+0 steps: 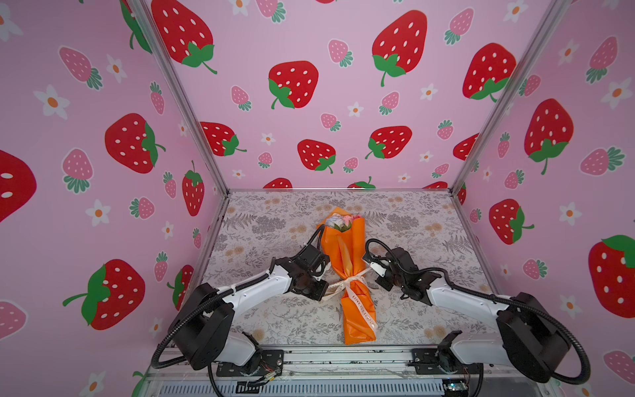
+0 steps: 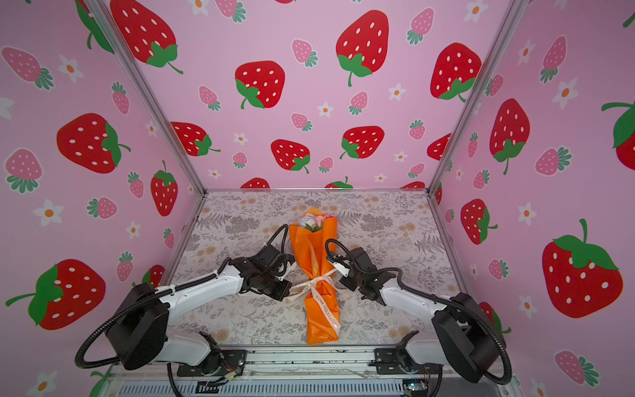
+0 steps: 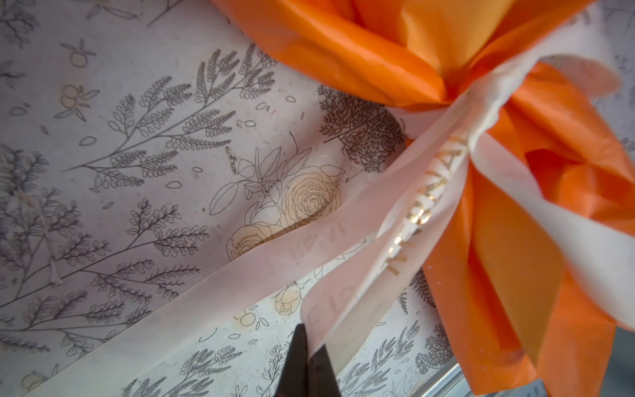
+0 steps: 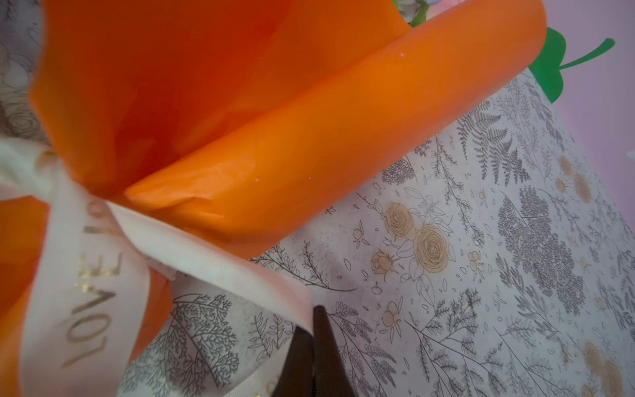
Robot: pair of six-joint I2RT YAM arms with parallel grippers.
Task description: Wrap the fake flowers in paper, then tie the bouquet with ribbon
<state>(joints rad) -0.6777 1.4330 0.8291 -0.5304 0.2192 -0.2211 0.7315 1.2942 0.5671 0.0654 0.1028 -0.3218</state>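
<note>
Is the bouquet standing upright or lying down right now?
Lying down. The bouquet rests lengthwise on the table, flower heads toward the back wall, ribbon around its middle.

Left arm [image 1: 261,288] and right arm [image 1: 460,299] stretched inward, wrists low and facing, jaws of both pinched together

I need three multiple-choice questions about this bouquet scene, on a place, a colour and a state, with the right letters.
1. Where does the ribbon circle the bouquet?
A) at the flower heads
B) at its pinched waist
C) at its bottom end
2. What colour is the wrapping paper?
A) orange
B) blue
C) green
3. The left gripper and right gripper are:
A) both open
B) shut on flower stems
C) each shut on a ribbon end
B: the ribbon sits where the paper narrows. A: every view shows orange. C: in each wrist view the fingers pinch a ribbon strand.
</note>
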